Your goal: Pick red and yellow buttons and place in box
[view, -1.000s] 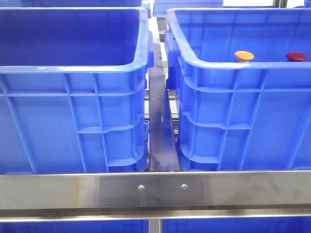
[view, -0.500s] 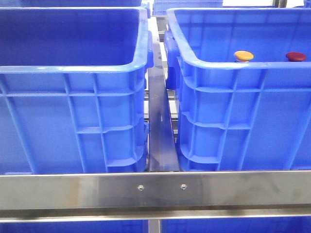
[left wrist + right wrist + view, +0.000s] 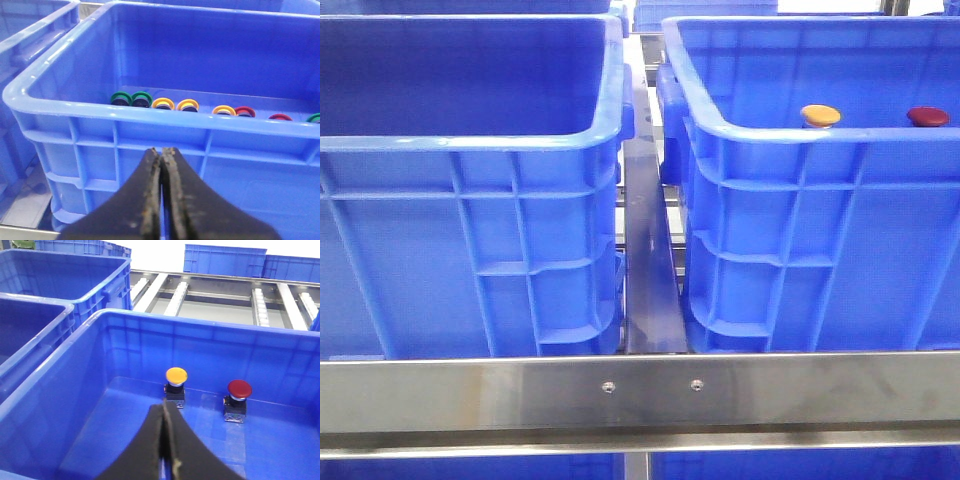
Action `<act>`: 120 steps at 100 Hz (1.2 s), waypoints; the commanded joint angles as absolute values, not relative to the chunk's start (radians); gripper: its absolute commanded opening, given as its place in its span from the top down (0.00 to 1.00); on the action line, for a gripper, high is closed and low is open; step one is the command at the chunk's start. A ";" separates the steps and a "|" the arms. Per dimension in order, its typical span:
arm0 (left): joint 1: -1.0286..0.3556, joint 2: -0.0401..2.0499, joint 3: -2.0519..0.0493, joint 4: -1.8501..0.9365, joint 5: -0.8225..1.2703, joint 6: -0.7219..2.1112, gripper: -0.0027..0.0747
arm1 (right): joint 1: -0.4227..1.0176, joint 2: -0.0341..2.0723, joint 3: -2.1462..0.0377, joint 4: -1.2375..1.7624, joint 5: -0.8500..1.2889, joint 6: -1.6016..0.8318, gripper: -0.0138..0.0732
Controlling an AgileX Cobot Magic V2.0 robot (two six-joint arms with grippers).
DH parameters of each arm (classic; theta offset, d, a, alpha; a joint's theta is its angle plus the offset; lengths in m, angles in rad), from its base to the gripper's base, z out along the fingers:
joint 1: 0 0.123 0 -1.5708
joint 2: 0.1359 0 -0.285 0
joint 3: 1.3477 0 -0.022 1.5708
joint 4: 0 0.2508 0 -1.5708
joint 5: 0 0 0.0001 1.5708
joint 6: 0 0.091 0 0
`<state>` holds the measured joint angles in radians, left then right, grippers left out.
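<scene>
From the front I see two blue crates side by side on a steel frame: the left crate (image 3: 470, 200) and the right crate (image 3: 800, 220), with a metal rail (image 3: 648, 270) between them. Inside the right crate, near its back wall, the yellow button (image 3: 820, 114) sits with the red button (image 3: 927, 116) at its 3 o'clock, apart from it; both stand upright on small metal bases. My right gripper (image 3: 165, 440) hovers over that crate's interior, jaws pressed together with nothing between them, the yellow button (image 3: 176, 375) just beyond the tips. My left gripper (image 3: 161, 185) is likewise closed and empty, outside the near wall of a crate (image 3: 150, 125) holding a row of coloured rings (image 3: 175, 104)
</scene>
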<state>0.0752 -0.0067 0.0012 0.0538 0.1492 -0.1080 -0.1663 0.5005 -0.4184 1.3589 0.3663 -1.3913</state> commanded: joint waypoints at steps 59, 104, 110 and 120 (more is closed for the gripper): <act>0.068 -0.036 0.054 0.044 0.074 -0.117 0.99 | -0.170 0.503 -0.445 1.385 0.392 -1.398 0.91; 0.068 -0.036 0.054 0.044 0.074 -0.117 0.99 | -0.068 0.473 -0.445 1.385 0.409 -1.398 0.91; 0.068 -0.036 0.054 0.044 0.074 -0.117 0.99 | -0.061 0.473 -0.445 1.385 0.359 -1.398 0.91; 0.068 -0.036 0.054 0.044 0.074 -0.117 0.99 | -0.058 0.473 -0.433 1.393 0.265 -1.398 0.91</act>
